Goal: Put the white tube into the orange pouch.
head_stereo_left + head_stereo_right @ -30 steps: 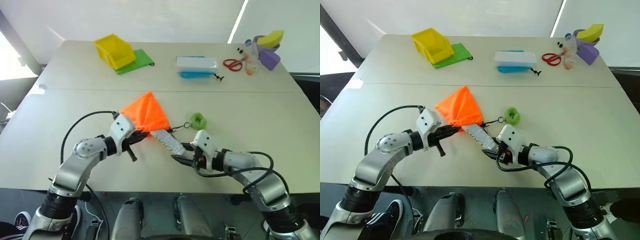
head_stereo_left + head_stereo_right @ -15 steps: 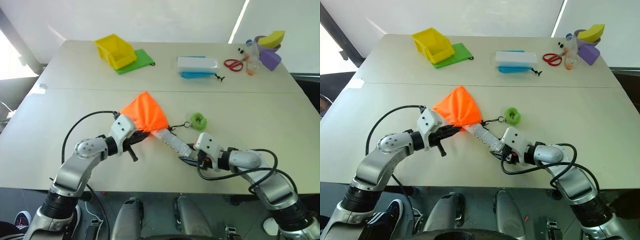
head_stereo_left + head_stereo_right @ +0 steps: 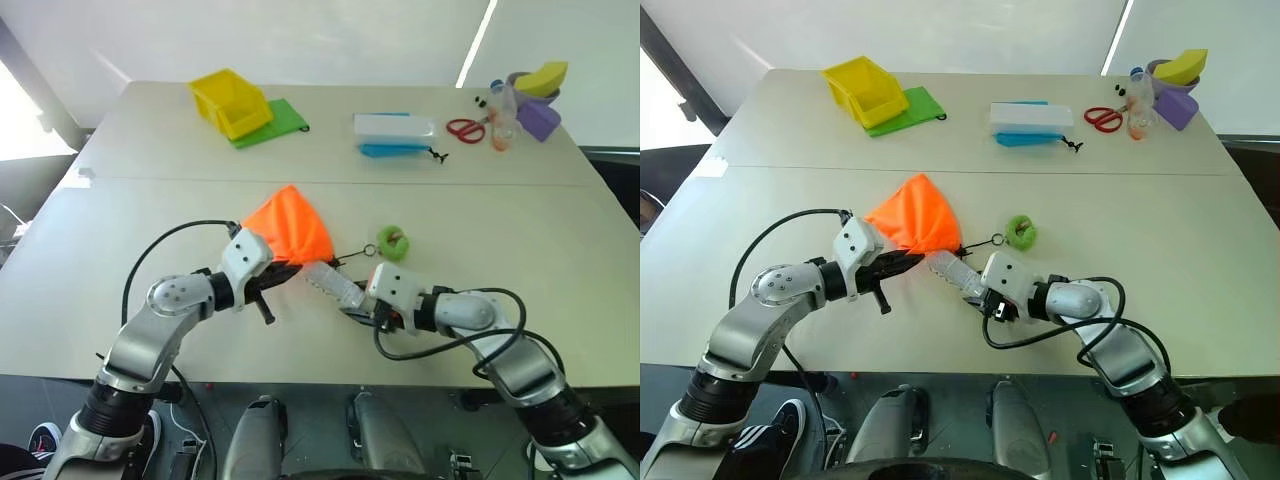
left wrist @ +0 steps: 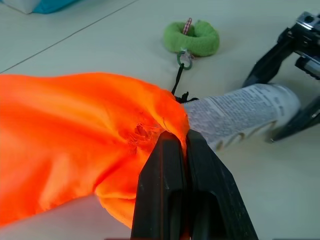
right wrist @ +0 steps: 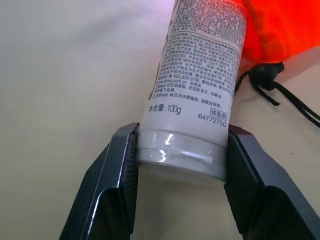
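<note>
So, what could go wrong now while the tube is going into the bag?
The left gripper pinches only a small fold of the orange bag, so the cloth may slip out. The right gripper holds the white tube just at its cap end, so it may tilt or catch on the black cord.

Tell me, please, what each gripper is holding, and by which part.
The right gripper clamps the white tube at its cap end. The left gripper pinches the orange pouch by its fabric edge beside the tube.
</note>
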`<state>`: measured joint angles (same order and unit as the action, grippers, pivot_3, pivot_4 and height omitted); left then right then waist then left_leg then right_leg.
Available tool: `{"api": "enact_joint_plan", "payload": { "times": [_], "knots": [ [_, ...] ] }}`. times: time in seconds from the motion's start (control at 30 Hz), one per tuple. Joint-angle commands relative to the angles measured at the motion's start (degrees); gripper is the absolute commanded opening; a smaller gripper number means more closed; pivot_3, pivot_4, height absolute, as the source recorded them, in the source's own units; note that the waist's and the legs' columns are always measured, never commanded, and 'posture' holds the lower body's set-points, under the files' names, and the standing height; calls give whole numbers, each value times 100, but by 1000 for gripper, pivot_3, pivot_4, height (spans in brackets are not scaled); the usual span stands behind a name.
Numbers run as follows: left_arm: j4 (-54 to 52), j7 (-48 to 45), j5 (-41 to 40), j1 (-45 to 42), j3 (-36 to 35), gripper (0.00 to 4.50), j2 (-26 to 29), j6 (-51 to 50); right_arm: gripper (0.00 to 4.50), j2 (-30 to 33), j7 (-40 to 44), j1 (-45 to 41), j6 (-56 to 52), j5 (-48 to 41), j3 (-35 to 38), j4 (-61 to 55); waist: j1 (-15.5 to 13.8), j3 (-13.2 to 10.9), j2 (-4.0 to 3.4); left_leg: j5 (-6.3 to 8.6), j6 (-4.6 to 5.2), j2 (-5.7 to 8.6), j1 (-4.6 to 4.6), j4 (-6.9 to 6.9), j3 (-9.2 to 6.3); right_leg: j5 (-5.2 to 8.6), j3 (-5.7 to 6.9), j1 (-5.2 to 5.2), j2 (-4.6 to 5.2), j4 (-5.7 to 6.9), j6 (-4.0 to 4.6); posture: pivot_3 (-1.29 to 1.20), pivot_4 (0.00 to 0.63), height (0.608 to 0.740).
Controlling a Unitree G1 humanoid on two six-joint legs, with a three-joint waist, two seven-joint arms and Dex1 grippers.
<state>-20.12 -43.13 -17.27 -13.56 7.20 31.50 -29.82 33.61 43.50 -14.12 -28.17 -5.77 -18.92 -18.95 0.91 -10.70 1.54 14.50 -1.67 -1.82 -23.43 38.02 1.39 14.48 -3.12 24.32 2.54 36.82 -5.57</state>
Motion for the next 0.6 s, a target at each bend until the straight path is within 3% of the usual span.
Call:
{"api": "enact_joint_plan", "payload": {
  "times": [0.03,0.27,0.6],
  "knots": [
    [-271,-58,-47,45,-5,0,30,100,1773,-305,-336,-274,237,185,98,183,8,0,-1,0,0,-1,0,0,-1,0,1,0,-1,0,0,0,150,740],
    [-351,-35,-57,88,7,0,36,29,1773,-653,-589,-468,125,158,322,451,9,0,0,0,0,-1,0,0,-2,0,0,1,-2,5,0,0,150,740],
    [-424,66,-12,36,146,0,-50,-26,1773,-1024,-775,-741,-306,553,-170,610,34,0,0,0,0,-2,5,1,-1,-1,0,1,-4,14,0,0,150,740]
  ]
}}
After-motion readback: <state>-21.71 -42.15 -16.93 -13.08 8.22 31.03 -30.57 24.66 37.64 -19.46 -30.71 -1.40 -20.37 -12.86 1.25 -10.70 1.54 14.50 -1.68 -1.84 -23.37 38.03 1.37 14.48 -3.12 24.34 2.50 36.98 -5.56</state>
